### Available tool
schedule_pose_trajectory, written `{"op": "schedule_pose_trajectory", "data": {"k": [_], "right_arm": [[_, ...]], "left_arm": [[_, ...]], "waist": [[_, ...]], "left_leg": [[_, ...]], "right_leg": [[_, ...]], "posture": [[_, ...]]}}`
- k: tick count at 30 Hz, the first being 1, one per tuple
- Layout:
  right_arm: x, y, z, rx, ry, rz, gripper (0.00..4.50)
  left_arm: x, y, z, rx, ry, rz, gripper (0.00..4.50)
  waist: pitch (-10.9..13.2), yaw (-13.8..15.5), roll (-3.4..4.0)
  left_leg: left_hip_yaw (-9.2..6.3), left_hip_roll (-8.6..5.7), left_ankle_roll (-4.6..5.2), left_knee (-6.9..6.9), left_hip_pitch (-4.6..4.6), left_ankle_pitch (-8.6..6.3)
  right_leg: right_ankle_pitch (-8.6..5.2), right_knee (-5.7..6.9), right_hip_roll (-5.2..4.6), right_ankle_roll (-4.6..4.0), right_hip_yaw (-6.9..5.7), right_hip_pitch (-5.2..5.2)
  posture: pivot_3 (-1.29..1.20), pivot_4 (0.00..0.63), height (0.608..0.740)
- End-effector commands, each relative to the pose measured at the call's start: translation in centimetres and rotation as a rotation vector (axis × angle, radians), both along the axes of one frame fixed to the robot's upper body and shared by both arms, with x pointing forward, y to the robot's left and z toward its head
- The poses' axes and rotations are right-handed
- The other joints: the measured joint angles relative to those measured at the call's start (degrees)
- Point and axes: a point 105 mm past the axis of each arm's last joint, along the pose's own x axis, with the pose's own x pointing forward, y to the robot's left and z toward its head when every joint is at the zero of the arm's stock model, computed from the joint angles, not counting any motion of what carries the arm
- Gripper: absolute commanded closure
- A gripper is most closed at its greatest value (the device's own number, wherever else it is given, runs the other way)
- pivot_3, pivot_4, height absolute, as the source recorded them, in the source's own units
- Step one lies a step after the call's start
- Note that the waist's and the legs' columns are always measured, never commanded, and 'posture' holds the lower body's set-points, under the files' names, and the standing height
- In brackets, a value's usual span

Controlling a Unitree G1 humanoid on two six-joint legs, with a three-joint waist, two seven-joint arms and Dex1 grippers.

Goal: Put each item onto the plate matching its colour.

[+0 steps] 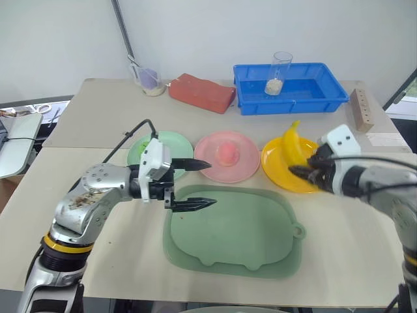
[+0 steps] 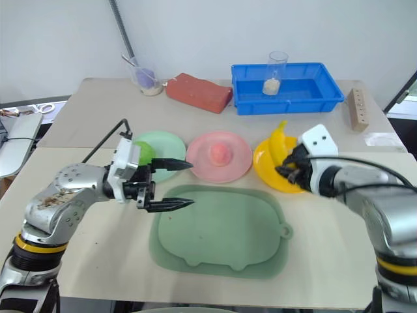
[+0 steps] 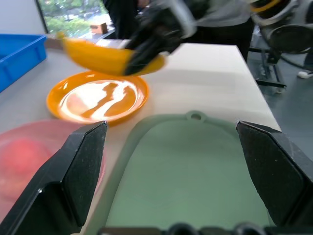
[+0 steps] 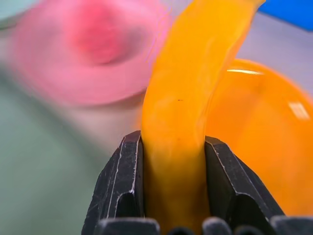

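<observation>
Yellow long toy banana (image 4: 183, 122) is clamped in the right hand (image 1: 311, 173), above the yellow-orange round plastic plate (image 1: 287, 175); the left hand (image 1: 195, 184) is spread wide, holding nothing.

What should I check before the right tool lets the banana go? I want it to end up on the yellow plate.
1. Right tool shut on banana: ok.
2. Banana above yellow plate: ok.
3. Banana resting on that plate: not ok, held above it.
4. Yellow plate bare: ok.
5. Left tool open, apart over grey-green tray: ok.
6. Peach on pink plate, apple on green plate: ok.
</observation>
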Motion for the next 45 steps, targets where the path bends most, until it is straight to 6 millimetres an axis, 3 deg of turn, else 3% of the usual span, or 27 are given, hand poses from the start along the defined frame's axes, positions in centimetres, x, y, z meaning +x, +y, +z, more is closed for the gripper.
{"op": "schedule_pose_trajectory", "data": {"k": [1,2,5,10,11,15,19,21,24,28,31,34,38,42,45], "right_arm": [[2.1,-0.8,-0.5,0.008,0.005,0.001,3.29],[2.5,-1.0,-1.0,0.014,0.027,0.001,3.29],[3.0,-0.9,-2.0,0.002,0.061,0.032,1.88],[3.4,-0.8,-1.4,0.015,0.033,0.057,0.17],[3.3,-1.0,-1.1,0.021,0.021,0.055,0.01],[2.4,-1.4,0.6,0.05,-0.047,0.042,0.01],[1.4,-2.3,3.9,0.101,-0.202,0.0,0.01],[0.7,-4.6,5.6,0.092,-0.363,-0.095,0.01],[0.0,-8.2,6.2,0.132,-0.499,-0.283,0.01],[-0.5,-12.8,5.2,0.077,-0.615,-0.53,0.01],[-1.1,-16.5,2.3,0.018,-0.654,-0.775,0.01],[-1.3,-18.0,0.0,-0.025,-0.658,-0.894,0.01],[-1.1,-18.8,-1.8,-0.018,-0.657,-0.998,0.01],[-0.3,-18.8,-1.8,-0.01,-0.679,-1.02,0.01],[0.3,-18.7,-1.6,-0.006,-0.688,-1.021,0.01]], "left_arm": [[0.3,-0.2,1.0,-0.01,-0.039,0.012,0.0],[0.3,-0.2,1.0,-0.01,-0.041,0.017,0.0],[0.2,0.0,0.9,-0.008,-0.043,0.041,0.0],[0.4,1.1,0.8,-0.005,-0.041,0.105,0.0],[0.6,1.3,0.8,-0.009,-0.04,0.127,0.0],[1.7,2.8,0.9,-0.025,-0.011,0.232,0.0],[4.2,5.6,1.2,-0.051,-0.002,0.433,0.0],[7.3,9.6,1.6,-0.068,-0.037,0.707,0.0],[10.2,15.1,2.0,-0.092,-0.081,1.029,0.0],[11.6,21.9,1.9,-0.151,-0.122,1.388,0.0],[10.9,28.0,-0.7,-0.155,-0.088,1.657,0.0],[10.0,31.0,-2.6,-0.158,-0.059,1.788,0.0],[8.5,33.9,-5.3,-0.117,-0.021,1.937,0.0],[8.1,34.6,-6.4,-0.11,0.009,1.969,0.0],[8.3,34.6,-6.0,-0.126,-0.002,1.955,0.0]], "waist": [[0.0,0.0,0.05],[0.0,0.0,0.08],[0.0,0.0,0.12],[0.0,0.1,0.18],[0.0,0.1,0.18],[0.0,0.5,0.2],[0.0,0.9,0.21],[0.0,1.2,0.18],[0.0,1.5,0.05],[0.0,1.4,0.17],[-0.1,1.1,0.23],[-0.1,1.0,0.3],[-0.1,0.9,0.32],[-0.1,0.9,0.32],[-0.1,1.0,0.31]], "left_leg": [[-0.01,0.0,0.0,0.0,0.01,0.0],[-0.01,0.0,0.01,0.0,0.01,0.0],[-0.01,0.0,0.06,0.01,0.06,-0.03],[-0.02,0.0,0.06,0.08,0.06,-0.03],[-0.02,0.0,0.05,0.08,0.06,-0.03],[-0.02,0.0,0.05,0.09,0.08,-0.03],[-0.03,0.01,0.05,0.08,0.09,-0.03],[-0.03,0.01,0.05,0.08,0.14,-0.03],[-0.07,0.03,0.04,0.08,0.43,-0.04],[0.01,-0.05,0.04,0.06,0.42,-0.04],[0.02,-0.05,0.04,-0.01,0.5,-0.04],[0.05,-0.04,0.04,-0.08,0.49,-0.04],[0.08,-0.04,0.0,-0.07,0.52,-0.01],[0.1,-0.04,-0.01,-0.09,0.55,-0.01],[0.1,-0.03,-0.03,-0.08,0.56,0.0]], "right_leg": [[0.0,0.0,0.02,0.01,0.0,0.07],[0.01,0.0,0.03,0.01,0.0,0.07],[0.0,0.0,0.04,0.02,-0.01,0.14],[0.03,0.02,0.03,0.06,-0.01,0.18],[0.03,0.03,0.04,0.07,-0.02,0.18],[0.03,0.02,0.02,0.08,-0.03,0.2],[0.03,0.03,0.03,0.08,-0.05,0.2],[0.03,0.05,0.03,0.09,-0.04,0.21],[-0.07,0.0,0.04,0.26,-0.09,0.22],[0.03,-0.01,-0.06,0.11,-0.02,0.23],[0.04,0.03,-0.05,0.1,0.01,0.23],[0.04,0.1,-0.04,0.09,0.03,0.23],[0.05,0.18,-0.05,0.1,0.05,0.24],[0.05,0.17,-0.06,0.11,0.04,0.24],[0.05,0.17,-0.06,0.11,0.02,0.25]], "posture": [[0.0,0.15,0.74],[0.0,0.15,0.74],[0.0,0.15,0.74],[0.0,0.15,0.74],[0.0,0.15,0.74],[0.0,0.15,0.74],[0.0,0.15,0.74],[0.0,0.15,0.74],[0.0,0.15,0.74],[0.0,0.15,0.74],[0.0,0.15,0.74],[0.0,0.15,0.74],[0.0,0.15,0.74],[0.0,0.15,0.74],[0.0,0.15,0.74]]}}
